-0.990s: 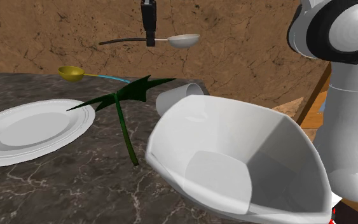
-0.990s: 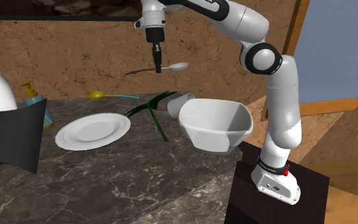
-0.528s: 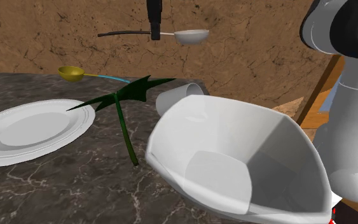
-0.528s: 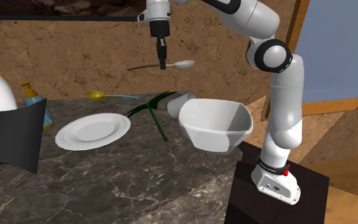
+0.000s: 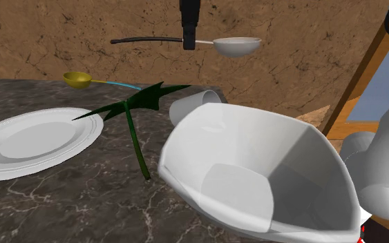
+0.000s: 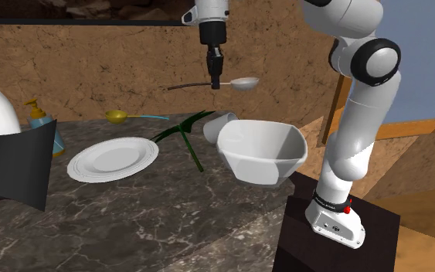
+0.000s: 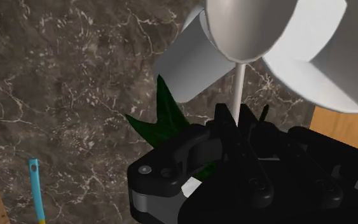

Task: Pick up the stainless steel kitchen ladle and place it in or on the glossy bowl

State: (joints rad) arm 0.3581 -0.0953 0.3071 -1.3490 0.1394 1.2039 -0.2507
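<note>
The ladle [image 5: 235, 46] hangs level in the air, pale bowl end toward the shoulder view's right, dark handle [image 5: 144, 40] to the left. My gripper [image 5: 189, 44] is shut on its shaft, high above the counter. In the second exterior view the ladle [image 6: 244, 82] and gripper [image 6: 216, 83] hover above the white glossy bowl [image 6: 262, 149], a little to its left. In the wrist view the ladle's cup [image 7: 250, 28] overlaps the bowl [image 7: 336, 57] below. The bowl [image 5: 255, 172] sits at the counter's near right in the shoulder view.
A white cup [image 5: 194, 105] lies on its side behind the bowl. A dark green leaf [image 5: 134, 110] and a white plate [image 5: 34, 138] lie to the left. A yellow spoon with a blue handle [image 5: 82, 80] rests at the back. A soap bottle [image 6: 42, 120] stands far left.
The gripper has carried the ladle toward the right in both exterior views, nearer to above the bowl. The arm has swung right with it.
</note>
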